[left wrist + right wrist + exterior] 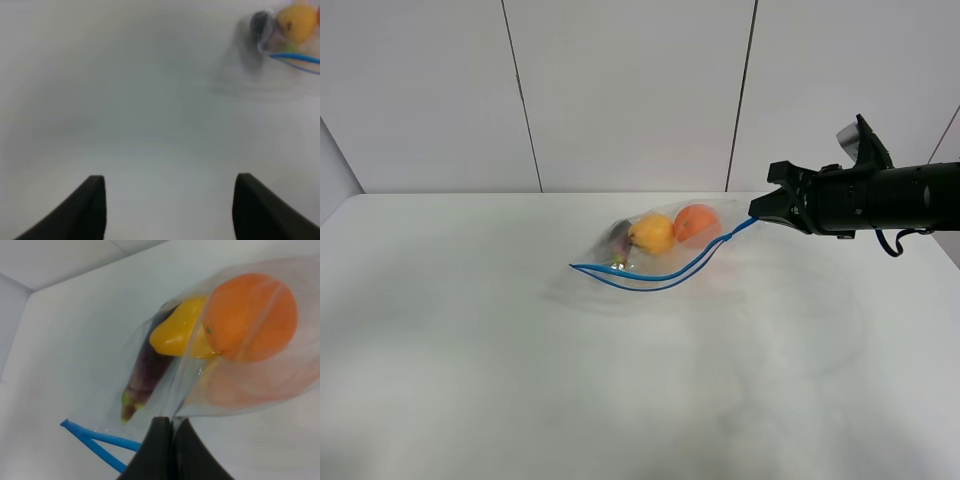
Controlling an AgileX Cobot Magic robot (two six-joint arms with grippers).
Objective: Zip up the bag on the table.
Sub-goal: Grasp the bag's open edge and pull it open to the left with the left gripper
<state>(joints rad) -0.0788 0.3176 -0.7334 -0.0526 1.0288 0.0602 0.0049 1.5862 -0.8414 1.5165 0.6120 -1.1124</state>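
Note:
The clear bag [655, 258] lies on the white table [500, 380], its mouth gaping toward the front. Its blue zip strip [660, 276] is in two separated lines. Inside are an orange [696, 222], a yellow fruit [652, 233] and a purple eggplant [620, 240]. My right gripper [757, 212] is shut on the bag's right end, where the strip rises to it. In the right wrist view the shut gripper [172, 422] pinches the bag's plastic [240, 390]. My left gripper [170, 187] is open and empty over bare table, with the bag [280, 42] far off.
A pale panelled wall [620, 90] stands behind the table's far edge. The right arm [890, 198] reaches in from the right, above the table. The left arm does not show in the exterior high view.

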